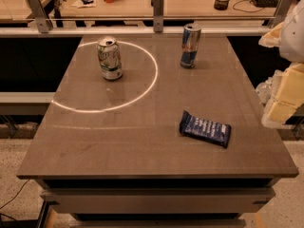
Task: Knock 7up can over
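The 7up can [109, 58], short with a green and white label and a silver top, stands upright on the brown table [142, 146] at the back left, inside a ring of light. My gripper [281, 101] is at the right edge of the view, pale and bulky, beyond the table's right side and far from the can. It touches nothing.
A taller slim blue-and-silver can [190, 46] stands upright at the back centre-right. A dark blue snack packet [205, 128] lies flat at the front right. A glass rail with metal posts [158, 11] runs behind the table, with desks beyond.
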Robot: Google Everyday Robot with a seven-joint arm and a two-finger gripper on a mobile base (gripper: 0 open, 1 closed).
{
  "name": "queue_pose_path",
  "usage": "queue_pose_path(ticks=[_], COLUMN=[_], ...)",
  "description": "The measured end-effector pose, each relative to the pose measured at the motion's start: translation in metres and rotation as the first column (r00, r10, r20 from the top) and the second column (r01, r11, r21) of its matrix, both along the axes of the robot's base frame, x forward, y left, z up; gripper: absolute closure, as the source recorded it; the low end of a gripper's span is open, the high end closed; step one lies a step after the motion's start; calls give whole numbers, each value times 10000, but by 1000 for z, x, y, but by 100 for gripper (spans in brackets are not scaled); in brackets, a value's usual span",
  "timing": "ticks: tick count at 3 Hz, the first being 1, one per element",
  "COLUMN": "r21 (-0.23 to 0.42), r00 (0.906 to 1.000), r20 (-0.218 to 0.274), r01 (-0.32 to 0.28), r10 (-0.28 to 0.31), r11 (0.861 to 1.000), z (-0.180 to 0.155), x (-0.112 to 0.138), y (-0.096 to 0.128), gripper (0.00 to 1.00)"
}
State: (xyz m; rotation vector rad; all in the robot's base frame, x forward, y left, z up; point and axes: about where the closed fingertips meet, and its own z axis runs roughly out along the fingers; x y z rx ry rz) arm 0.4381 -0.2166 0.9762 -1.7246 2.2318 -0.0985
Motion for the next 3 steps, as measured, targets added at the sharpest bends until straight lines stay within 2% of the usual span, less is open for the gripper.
queue_pose_path(ticks=[2,3], r21=[193,1347], r00=[9999,9991], r20=[134,239], r01=[6,304], r10=[-8,-339], r11=[9998,9904], z=[4,5], x=[1,10], y=[4,9], gripper=[0,0])
